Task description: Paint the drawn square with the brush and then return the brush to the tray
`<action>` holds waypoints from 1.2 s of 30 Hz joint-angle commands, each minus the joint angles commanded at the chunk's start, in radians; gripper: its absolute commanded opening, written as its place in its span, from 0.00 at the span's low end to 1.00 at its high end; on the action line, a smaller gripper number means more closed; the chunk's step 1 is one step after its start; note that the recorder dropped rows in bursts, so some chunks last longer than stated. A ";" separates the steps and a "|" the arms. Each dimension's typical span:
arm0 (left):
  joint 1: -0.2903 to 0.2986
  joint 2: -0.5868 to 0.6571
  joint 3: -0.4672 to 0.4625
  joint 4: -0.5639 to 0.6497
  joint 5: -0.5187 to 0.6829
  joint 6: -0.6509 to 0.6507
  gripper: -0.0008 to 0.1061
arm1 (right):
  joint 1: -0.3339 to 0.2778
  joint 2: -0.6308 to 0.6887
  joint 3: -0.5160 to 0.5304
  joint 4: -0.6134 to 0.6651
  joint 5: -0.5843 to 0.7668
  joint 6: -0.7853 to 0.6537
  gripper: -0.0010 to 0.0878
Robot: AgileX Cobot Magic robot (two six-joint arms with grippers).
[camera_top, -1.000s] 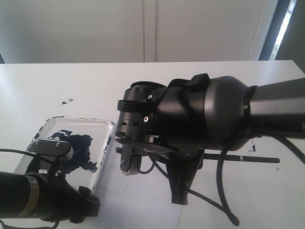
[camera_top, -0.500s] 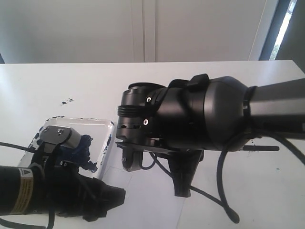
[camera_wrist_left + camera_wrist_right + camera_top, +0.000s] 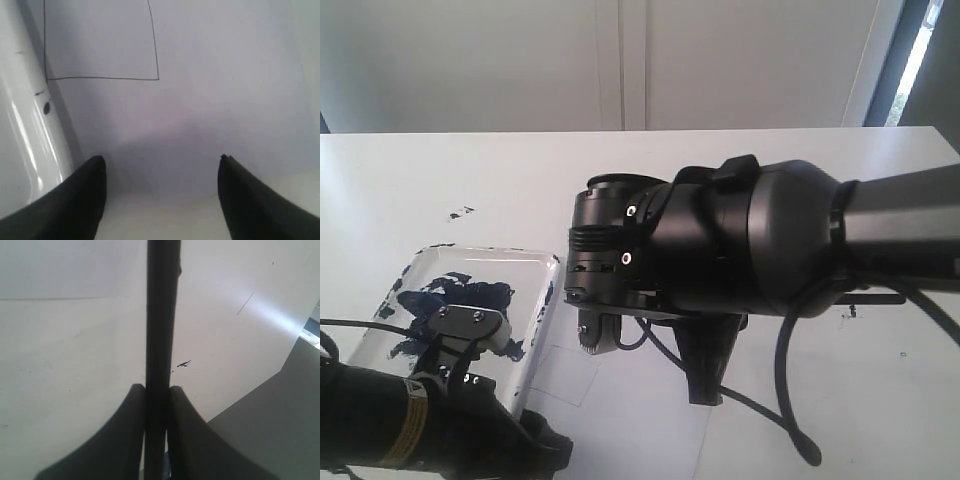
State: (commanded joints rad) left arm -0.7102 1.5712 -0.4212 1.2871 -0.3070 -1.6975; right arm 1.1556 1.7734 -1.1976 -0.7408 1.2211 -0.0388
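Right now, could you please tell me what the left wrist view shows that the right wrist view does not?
Left wrist only: the drawn square, its visible inside unpainted, beside the tray rim, with the left gripper open and empty. Right wrist only: the right gripper shut on the brush, whose black handle is all that shows, plus a small dark paint fleck. Both: the white surface below.

The tray [image 3: 542,320] is white blotched dark blue, the brush [image 3: 161,315] black, the drawn square [image 3: 100,37] dark-lined, white inside.
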 joint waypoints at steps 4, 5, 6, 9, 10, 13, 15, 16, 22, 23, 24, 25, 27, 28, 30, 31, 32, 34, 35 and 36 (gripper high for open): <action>0.000 -0.012 0.000 0.000 0.033 -0.005 0.64 | 0.000 0.000 0.000 0.052 0.000 -0.002 0.01; 0.000 -0.021 0.000 0.000 0.069 -0.005 0.64 | 0.000 0.000 0.000 0.069 0.000 -0.002 0.01; 0.000 -0.036 0.000 0.004 0.113 -0.005 0.64 | 0.000 0.000 0.000 0.087 0.000 -0.007 0.01; 0.000 -0.049 0.000 0.018 0.156 -0.005 0.64 | 0.000 0.000 0.000 0.116 0.000 -0.025 0.01; 0.000 -0.047 0.000 0.024 0.158 -0.005 0.64 | 0.000 0.000 0.000 0.121 0.000 -0.028 0.01; 0.000 -0.047 0.000 0.030 0.172 -0.005 0.64 | 0.000 0.000 0.000 0.130 0.000 -0.029 0.01; 0.000 -0.047 0.000 0.030 0.199 -0.005 0.64 | 0.000 0.000 0.000 0.142 0.000 -0.029 0.01; 0.000 -0.047 0.000 0.030 0.213 -0.005 0.64 | 0.000 0.000 0.000 0.150 0.000 -0.029 0.01; 0.000 -0.047 0.002 0.030 0.255 -0.005 0.64 | 0.000 0.000 0.000 0.157 -0.044 0.001 0.01; 0.000 -0.047 0.002 0.030 0.257 -0.006 0.64 | 0.000 0.000 0.000 0.159 -0.056 0.009 0.01; 0.000 -0.047 0.002 0.030 0.266 -0.007 0.64 | 0.000 0.000 0.000 0.159 -0.070 0.014 0.01; 0.000 -0.047 0.002 0.030 0.277 -0.008 0.64 | 0.000 0.000 0.000 0.159 -0.083 0.017 0.01; 0.000 -0.045 0.002 0.030 0.294 -0.011 0.64 | 0.000 0.000 0.000 0.161 -0.113 0.017 0.01; 0.000 -0.045 0.002 0.030 0.302 -0.011 0.64 | 0.000 0.000 0.000 0.161 -0.125 0.017 0.01; 0.000 -0.045 0.009 0.022 0.307 -0.011 0.62 | 0.000 0.002 0.000 0.171 -0.156 0.039 0.01; 0.000 -0.045 0.014 0.022 0.307 -0.011 0.61 | 0.000 0.004 0.000 0.171 -0.172 0.052 0.01; 0.000 -0.045 0.023 0.022 0.307 -0.011 0.60 | 0.000 0.014 0.000 0.171 -0.183 0.071 0.01; 0.000 -0.045 0.037 0.018 0.307 -0.011 0.59 | 0.000 0.037 0.000 0.171 -0.197 0.074 0.01; 0.000 -0.045 0.041 0.015 0.302 -0.011 0.59 | 0.000 0.050 0.000 0.168 -0.201 0.074 0.01; 0.000 -0.045 0.041 0.015 0.302 -0.011 0.59 | 0.000 0.067 -0.002 0.166 -0.209 0.074 0.01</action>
State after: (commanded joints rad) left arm -0.7102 1.5262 -0.3798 1.3025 -0.0053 -1.7085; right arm 1.1556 1.8405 -1.1996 -0.5748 1.0122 0.0349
